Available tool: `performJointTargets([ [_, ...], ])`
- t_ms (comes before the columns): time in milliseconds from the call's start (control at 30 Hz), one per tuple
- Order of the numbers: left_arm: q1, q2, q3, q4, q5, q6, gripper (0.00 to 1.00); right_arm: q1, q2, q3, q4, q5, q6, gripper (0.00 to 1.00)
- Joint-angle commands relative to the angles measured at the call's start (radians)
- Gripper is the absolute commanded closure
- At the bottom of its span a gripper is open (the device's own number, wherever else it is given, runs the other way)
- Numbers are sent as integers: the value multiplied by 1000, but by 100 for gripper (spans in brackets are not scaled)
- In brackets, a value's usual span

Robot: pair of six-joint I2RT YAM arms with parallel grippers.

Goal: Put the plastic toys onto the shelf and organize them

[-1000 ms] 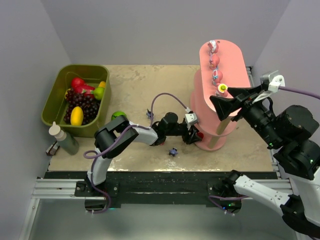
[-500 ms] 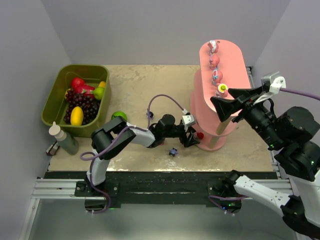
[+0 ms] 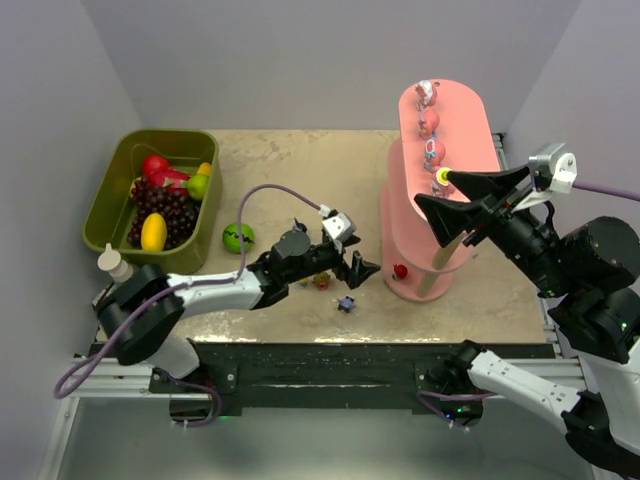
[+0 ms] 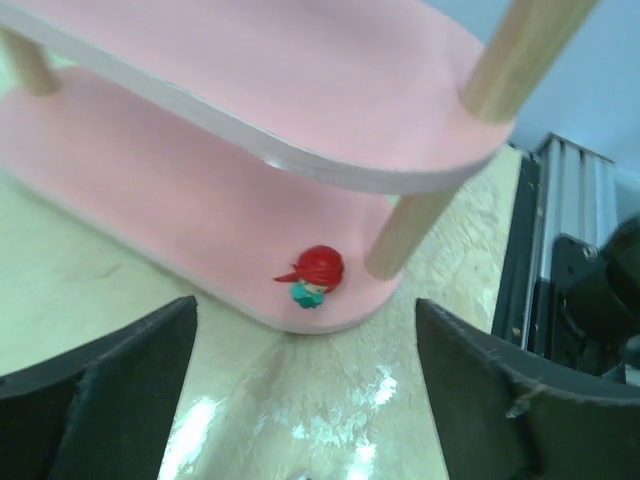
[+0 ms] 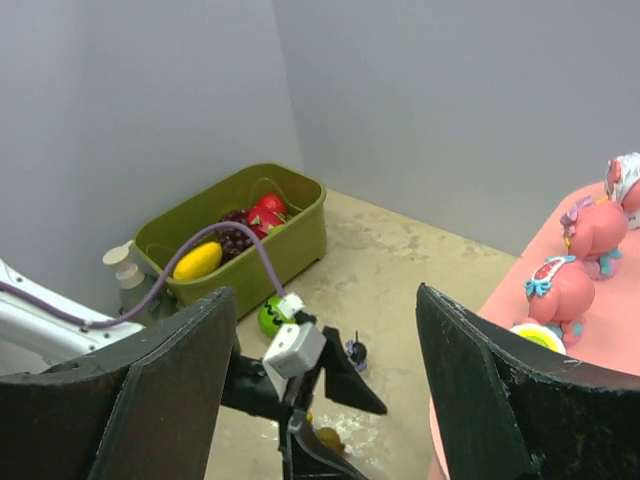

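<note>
The pink shelf (image 3: 462,118) stands at the right of the table. Along its top board sit three pink toys (image 3: 428,122) and a yellow one (image 3: 441,177). A red-haired toy (image 3: 400,271) (image 4: 318,274) stands on the near end of the lowest board (image 4: 200,210). My left gripper (image 3: 360,268) (image 4: 305,340) is open and empty, a short way left of that toy. On the table lie a purple toy (image 3: 346,303), an orange-brown one (image 3: 321,281) and a dark one (image 5: 355,352). My right gripper (image 3: 455,200) (image 5: 325,330) hangs open and empty above the shelf's near end.
An olive-green bin (image 3: 112,205) with grapes, a lemon and red fruit stands at the back left. A green ball (image 3: 238,238) lies beside it. A bottle (image 3: 118,266) stands near the front left corner, partly behind the left arm.
My left gripper opened, left the red-haired toy on the lowest board and drew back to the left. The right gripper barely shifted.
</note>
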Motion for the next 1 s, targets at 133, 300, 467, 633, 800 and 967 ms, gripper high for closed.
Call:
performJointTargets([
  [133,3,-297,-79,-318,-362,-83,0,0,3,26,303,2,-66,24],
  [300,4,-379,-133,-403,-446,-136,2,1,-11,-42,450,7,-32,23],
  [467,3,-374,-183,-480,-555,-297,13,1,-17,-160,500,215,34,23],
  [633,-51,-365,-208,-531,-721,-443,19,0,-42,-263,532,240,76,23],
  [800,-86,-336,-202,-572,-840,-515,32,0,-39,-309,486,245,103,23],
  [967,-88,-287,-203,-533,-856,-509,49,0,-50,-344,455,243,106,23],
])
